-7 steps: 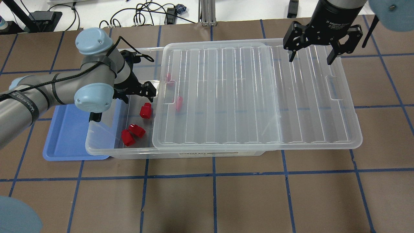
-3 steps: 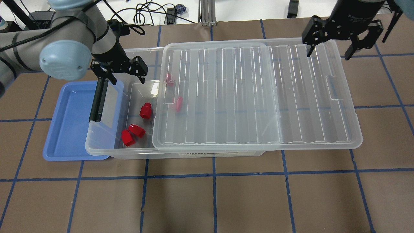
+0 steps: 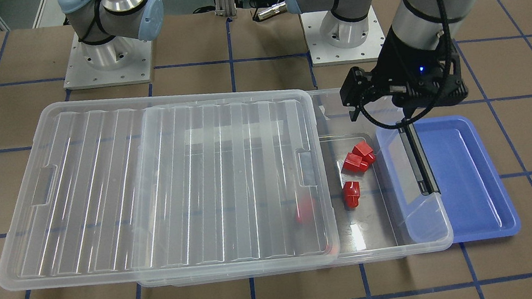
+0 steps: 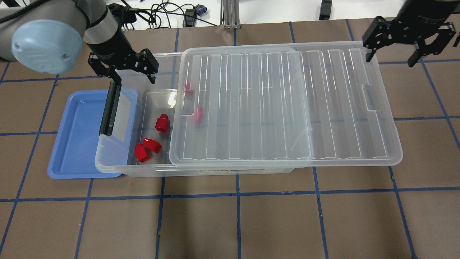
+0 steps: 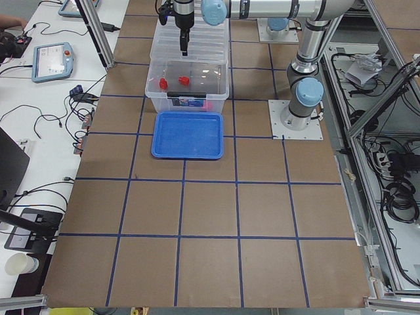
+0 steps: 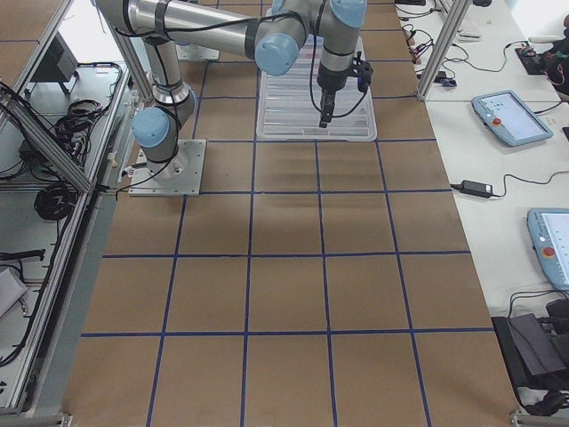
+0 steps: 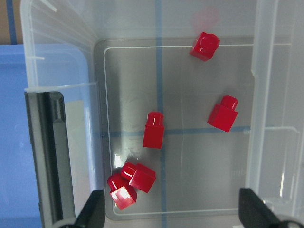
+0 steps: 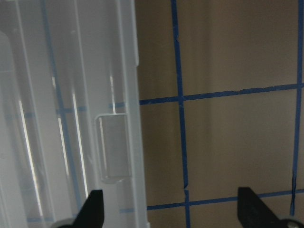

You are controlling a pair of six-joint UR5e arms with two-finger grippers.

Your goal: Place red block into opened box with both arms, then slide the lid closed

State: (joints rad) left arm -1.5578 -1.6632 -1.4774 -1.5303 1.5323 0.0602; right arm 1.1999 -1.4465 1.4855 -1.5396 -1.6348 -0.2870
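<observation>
Overhead, box [image 4: 151, 169]: lies lengthwise across the table [image 4: 251, 223]. Its left short end is uncovered, and a black bar [image 4: 109, 108] runs along that end.
Overhead, lid [image 4: 341, 108]: rests on top of the box, offset to the right so that it overhangs the other short end.
Overhead, red blocks [image 4: 161, 123]: three lie on the box floor in the uncovered part. Two more show dimly through the lid.
Overhead, left gripper [image 4: 133, 73]: hangs above the box's far left corner, fingers spread, nothing between them.
Overhead, right gripper [image 4: 390, 57]: up by the lid's far right corner, fingers wide apart, empty.
Overhead, blue tray [image 4: 75, 144]: just beside the open end. The box's rim overlaps it from this angle.
Front-facing, left gripper: on the right here, blue light lit, over the end with the black bar and clear of the blocks.
Front-facing, right gripper: only a black piece at the left edge, off the lid's end.
Left side, box: beyond the blue tray. Two blocks show through its end wall.
Right side, right gripper: the near arm holds it over the lid's near end. It is too small to judge the fingers.
Left wrist, red blocks: five on the box floor, two of them touching near the lower corner. The fingertips [image 7: 92, 213] sit wide apart, gripping nothing.
Right wrist, lid: its short rim and a notch [image 8: 114, 147] fill the left, with bare table on the right. The fingertips are spread wide.
</observation>
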